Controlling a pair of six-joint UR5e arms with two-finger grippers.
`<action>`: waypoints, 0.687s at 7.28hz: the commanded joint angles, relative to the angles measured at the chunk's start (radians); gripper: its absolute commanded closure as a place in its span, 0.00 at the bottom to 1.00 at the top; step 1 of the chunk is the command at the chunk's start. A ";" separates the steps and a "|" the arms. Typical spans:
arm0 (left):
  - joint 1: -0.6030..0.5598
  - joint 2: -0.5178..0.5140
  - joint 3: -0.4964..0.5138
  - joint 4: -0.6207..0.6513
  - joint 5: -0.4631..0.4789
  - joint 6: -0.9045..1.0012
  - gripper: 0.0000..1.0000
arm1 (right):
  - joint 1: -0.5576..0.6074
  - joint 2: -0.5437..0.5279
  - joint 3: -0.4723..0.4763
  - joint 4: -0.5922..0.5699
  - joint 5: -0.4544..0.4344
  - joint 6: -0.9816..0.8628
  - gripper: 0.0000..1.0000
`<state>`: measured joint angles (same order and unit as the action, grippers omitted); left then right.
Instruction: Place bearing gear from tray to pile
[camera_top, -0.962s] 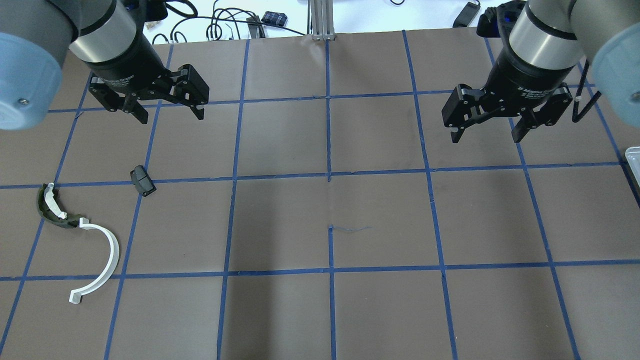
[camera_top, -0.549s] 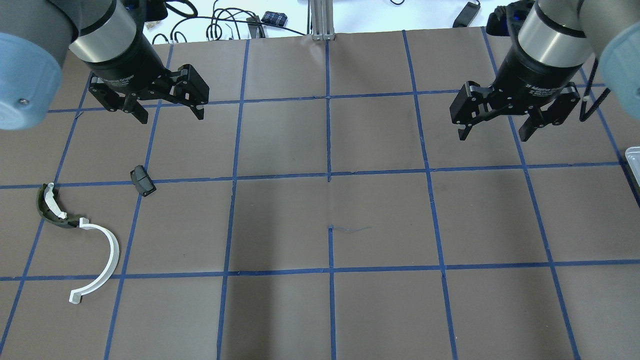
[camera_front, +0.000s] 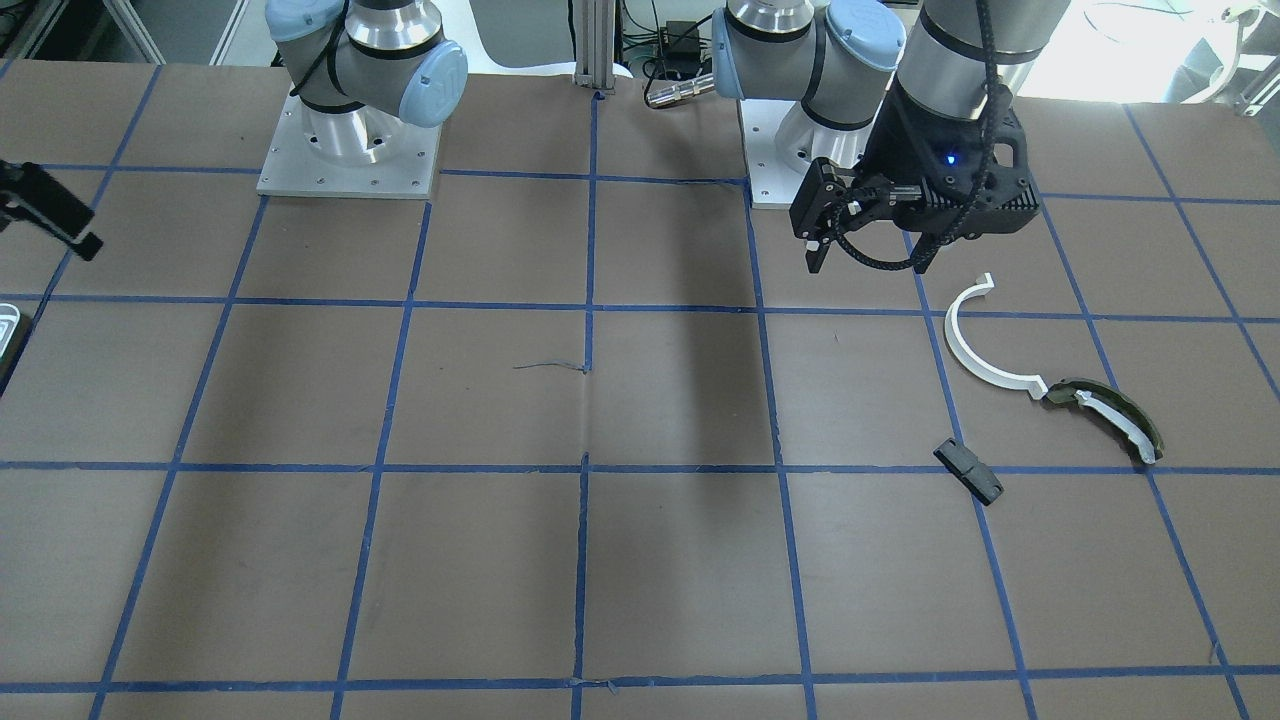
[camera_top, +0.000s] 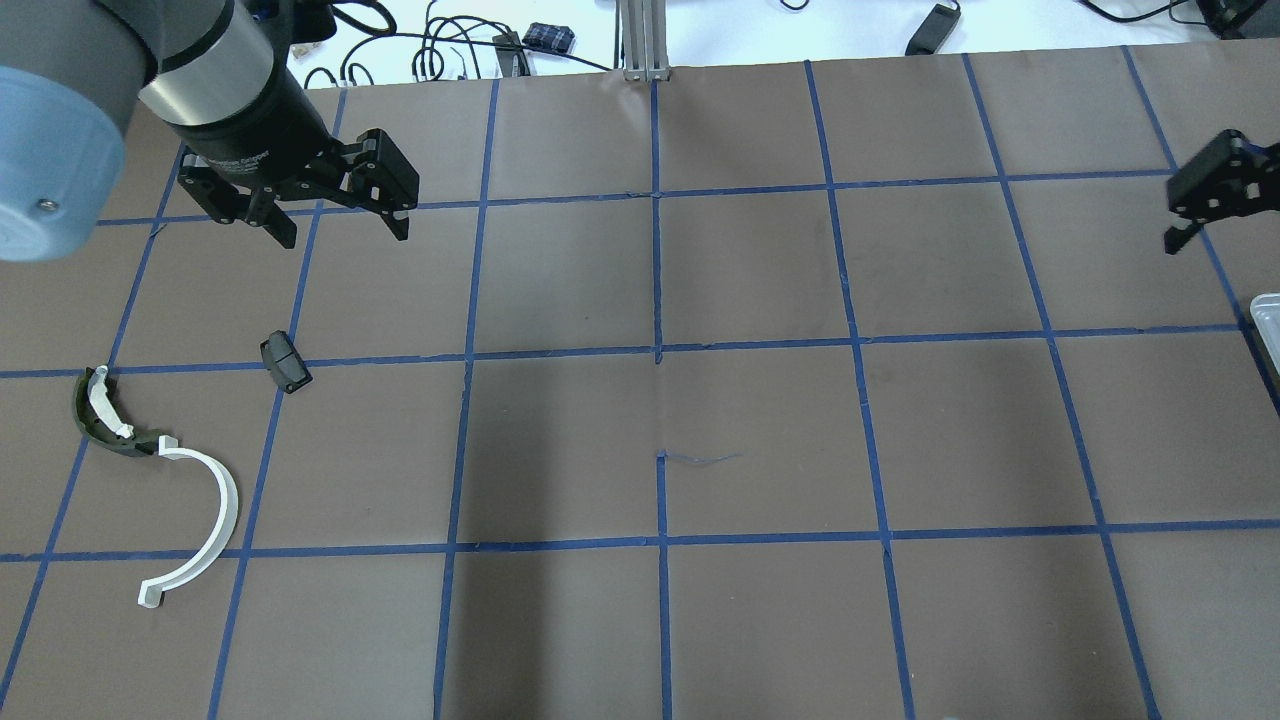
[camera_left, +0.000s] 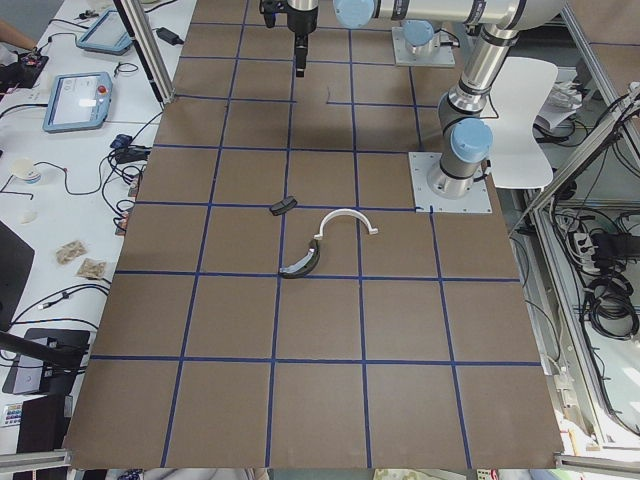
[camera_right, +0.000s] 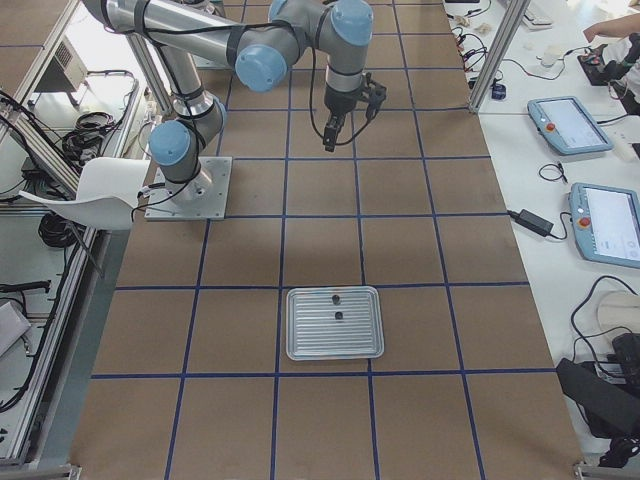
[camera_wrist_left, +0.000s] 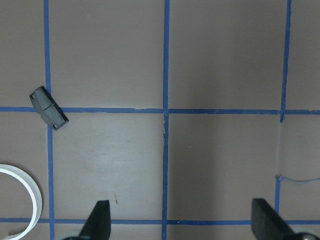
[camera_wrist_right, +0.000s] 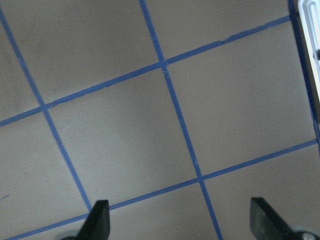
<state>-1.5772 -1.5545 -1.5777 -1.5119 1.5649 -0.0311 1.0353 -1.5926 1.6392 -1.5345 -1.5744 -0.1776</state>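
The pale tray (camera_right: 300, 345) lies near the table's right end, with two small dark parts (camera_right: 338, 306) in it; I cannot tell which is the bearing gear. Its corner shows in the overhead view (camera_top: 1268, 318). The pile lies at the left: a white half-ring (camera_top: 205, 530), a dark olive curved piece (camera_top: 100, 425) and a small black block (camera_top: 285, 362). My left gripper (camera_top: 345, 235) is open and empty, raised beyond the block (camera_wrist_left: 48, 108). My right gripper (camera_wrist_right: 181, 222) is open and empty over bare table, with the tray's rim (camera_wrist_right: 310, 30) at its view's top right.
The table is brown paper with a blue tape grid. Cables and small devices lie beyond the far edge (camera_top: 450, 50). An aluminium post (camera_top: 640, 40) stands at the far middle. Tablets and cables lie on a side bench (camera_right: 570, 125).
My right arm has swung to the right, toward the table's right edge, and is now mostly out of the overhead view. The left arm and the pile have not moved.
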 joint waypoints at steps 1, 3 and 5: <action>0.000 -0.001 0.002 0.001 0.000 0.000 0.00 | -0.180 0.122 -0.003 -0.103 -0.067 -0.142 0.00; 0.002 -0.003 0.004 0.001 -0.002 0.000 0.00 | -0.276 0.239 -0.009 -0.252 -0.108 -0.207 0.00; 0.000 -0.001 0.002 0.001 -0.002 0.000 0.00 | -0.311 0.359 -0.013 -0.390 -0.142 -0.217 0.00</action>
<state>-1.5764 -1.5566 -1.5739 -1.5110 1.5634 -0.0307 0.7474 -1.3117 1.6261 -1.8269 -1.6999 -0.3874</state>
